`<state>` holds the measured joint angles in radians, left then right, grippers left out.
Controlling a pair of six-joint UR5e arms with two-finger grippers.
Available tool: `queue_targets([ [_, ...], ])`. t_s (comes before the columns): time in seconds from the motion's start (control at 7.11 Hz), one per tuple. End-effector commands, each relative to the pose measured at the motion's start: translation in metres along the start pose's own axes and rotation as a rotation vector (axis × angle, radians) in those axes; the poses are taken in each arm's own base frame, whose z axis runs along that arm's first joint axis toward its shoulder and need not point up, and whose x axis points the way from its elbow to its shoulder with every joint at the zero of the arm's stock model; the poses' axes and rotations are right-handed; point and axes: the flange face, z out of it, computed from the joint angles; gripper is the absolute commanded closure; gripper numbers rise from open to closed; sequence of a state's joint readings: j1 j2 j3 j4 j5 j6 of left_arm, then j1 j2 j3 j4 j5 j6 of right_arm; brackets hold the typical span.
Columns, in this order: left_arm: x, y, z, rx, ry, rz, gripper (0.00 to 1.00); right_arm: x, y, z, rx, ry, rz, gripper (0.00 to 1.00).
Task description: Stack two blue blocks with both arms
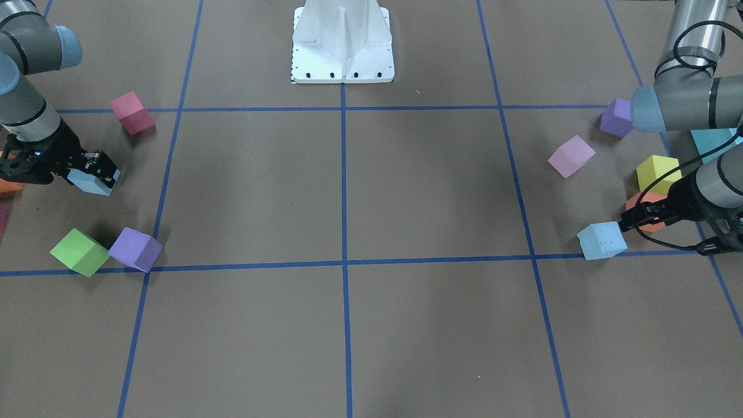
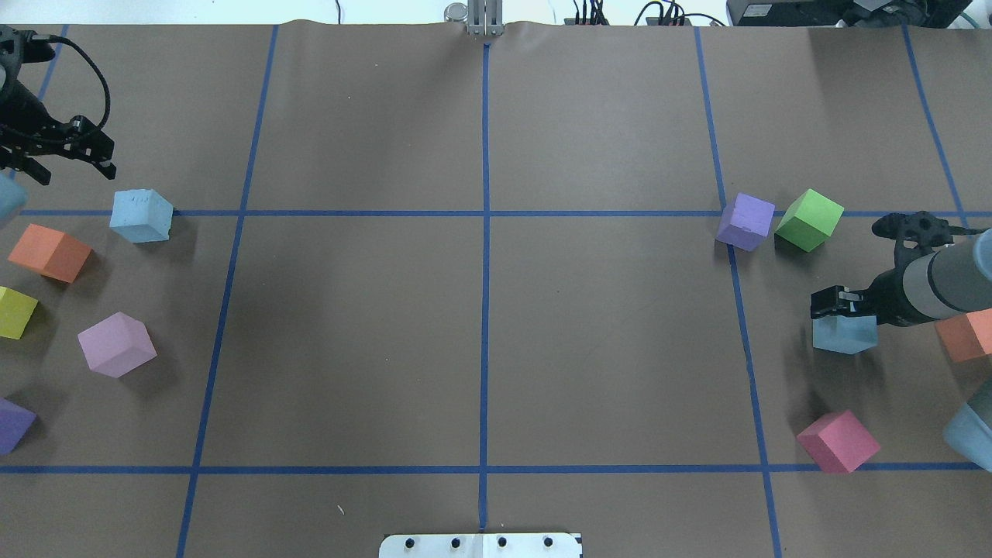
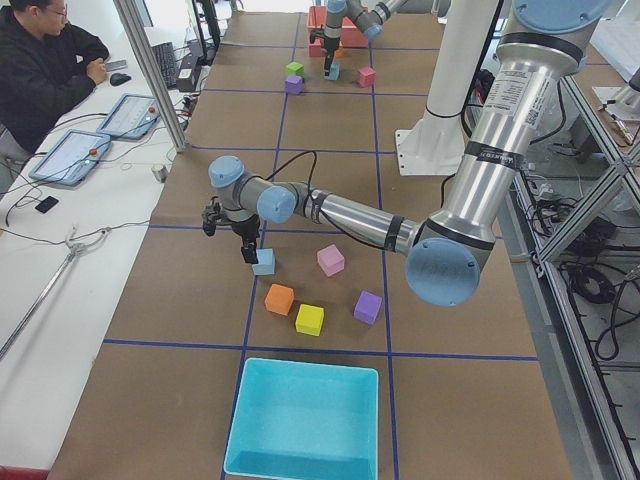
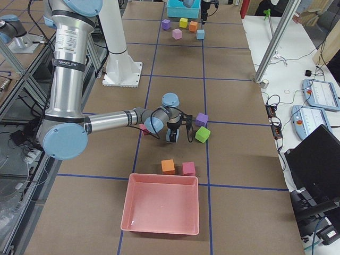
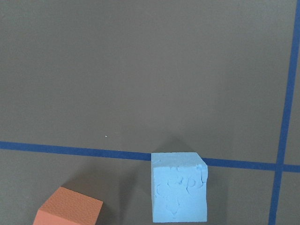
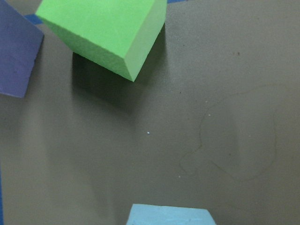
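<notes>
One pale blue block (image 2: pixel 141 215), scuffed on one face, sits on the table on a blue tape line at the left; it also shows in the left wrist view (image 5: pixel 179 192). My left gripper (image 2: pixel 70 169) hangs open just beyond and to the left of it, not touching. My right gripper (image 2: pixel 843 306) is closing on the second blue block (image 2: pixel 845 335) at the right, which still sits on the table. In the front view that block (image 1: pixel 88 181) sits between the black fingers (image 1: pixel 106 165). Its top edge shows in the right wrist view (image 6: pixel 169 215).
Near the left block lie an orange cube (image 2: pixel 50 253), a yellow cube (image 2: pixel 15 312), a pink cube (image 2: pixel 116 343) and a purple cube (image 2: pixel 12 425). Near the right gripper lie a green cube (image 2: pixel 810 219), a purple cube (image 2: pixel 745 221), a magenta cube (image 2: pixel 838 442) and an orange cube (image 2: pixel 965 335).
</notes>
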<state>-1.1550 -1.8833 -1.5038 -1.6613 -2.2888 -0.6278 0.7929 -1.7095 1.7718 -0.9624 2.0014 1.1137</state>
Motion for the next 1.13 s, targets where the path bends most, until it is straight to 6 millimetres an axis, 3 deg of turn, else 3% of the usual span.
queue_targets([
  [0.0,-0.017,-0.009,0.04,0.034,0.012,0.005,0.03,-0.004,0.001,0.001,-0.002,-0.003,-0.008,0.28],
  [0.28,-0.009,-0.004,0.053,0.02,0.012,0.015,0.03,-0.009,0.002,-0.003,-0.009,-0.015,-0.019,0.37],
  [0.84,0.014,0.002,0.058,0.012,0.021,-0.034,0.04,-0.018,0.006,-0.009,-0.043,-0.045,-0.035,0.44],
  [0.99,0.021,0.0,0.056,0.016,0.026,-0.041,0.04,-0.041,-0.002,-0.021,-0.053,-0.043,-0.026,0.45],
])
